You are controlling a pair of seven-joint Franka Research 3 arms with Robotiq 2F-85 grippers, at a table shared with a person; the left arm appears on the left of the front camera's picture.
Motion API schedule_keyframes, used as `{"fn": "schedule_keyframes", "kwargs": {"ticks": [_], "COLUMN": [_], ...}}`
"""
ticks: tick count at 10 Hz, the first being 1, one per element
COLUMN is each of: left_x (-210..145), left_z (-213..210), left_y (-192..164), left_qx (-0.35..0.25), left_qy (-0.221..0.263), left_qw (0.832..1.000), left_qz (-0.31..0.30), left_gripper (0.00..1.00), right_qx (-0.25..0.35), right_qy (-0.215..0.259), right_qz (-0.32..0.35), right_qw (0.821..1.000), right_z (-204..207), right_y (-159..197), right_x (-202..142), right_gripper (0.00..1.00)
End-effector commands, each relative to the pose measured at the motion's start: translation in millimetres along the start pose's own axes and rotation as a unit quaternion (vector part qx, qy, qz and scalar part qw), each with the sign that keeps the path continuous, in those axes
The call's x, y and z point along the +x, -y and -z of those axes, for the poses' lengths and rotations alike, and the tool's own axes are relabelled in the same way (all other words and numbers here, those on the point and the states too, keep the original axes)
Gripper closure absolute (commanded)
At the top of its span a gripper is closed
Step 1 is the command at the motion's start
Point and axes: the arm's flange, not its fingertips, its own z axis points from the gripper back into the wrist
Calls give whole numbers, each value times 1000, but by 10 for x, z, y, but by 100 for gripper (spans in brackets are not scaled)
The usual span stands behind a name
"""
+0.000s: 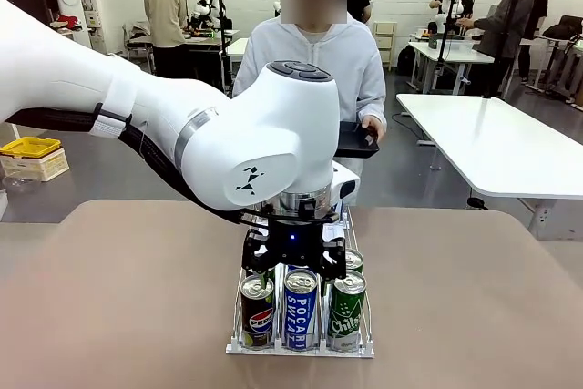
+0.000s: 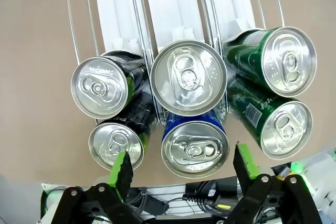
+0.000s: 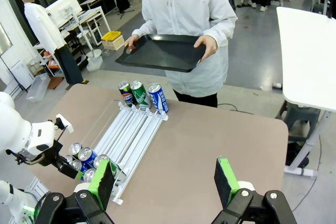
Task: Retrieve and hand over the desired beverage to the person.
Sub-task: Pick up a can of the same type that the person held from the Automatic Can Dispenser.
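Note:
My left gripper (image 1: 293, 269) hangs open just above the near end of a white can rack (image 1: 301, 350). In the left wrist view its green pads (image 2: 123, 169) stand either side of a blue can's silver top (image 2: 195, 149), apart from it. The front row holds a Pepsi can (image 1: 258, 312), a blue Pocari Sweat can (image 1: 301, 309) and a green Chilsung can (image 1: 346, 312). The person (image 3: 184, 9) in a white hooded jacket stands at the far edge holding out a black tray (image 3: 163, 52). My right gripper (image 3: 164, 182) is open and holds nothing, high over the table.
More cans fill the rows behind: black ones (image 2: 101, 87) on one side, green ones (image 2: 289, 61) on the other. Three cans (image 3: 139, 93) stand at the rack's far end near the person. A white table (image 1: 492, 143) stands at the right, and other people work at tables behind.

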Motion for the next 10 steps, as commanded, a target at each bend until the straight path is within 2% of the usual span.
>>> {"fn": "schedule_keyframes", "kwargs": {"ticks": [1,10], "left_x": [11,49], "left_z": [-19,14], "left_y": [80,126], "left_qx": [6,-3], "left_qy": [1,-2], "left_qw": [1000,1000], "left_qz": [-18,-22], "left_gripper": [0,0], "right_qx": [14,14], "right_qy": [1,1], "right_qz": [0,0], "right_qw": [1000,1000], "right_z": [28,28], "right_y": [0,0], "right_x": [8,8], "right_gripper": [0,0]}}
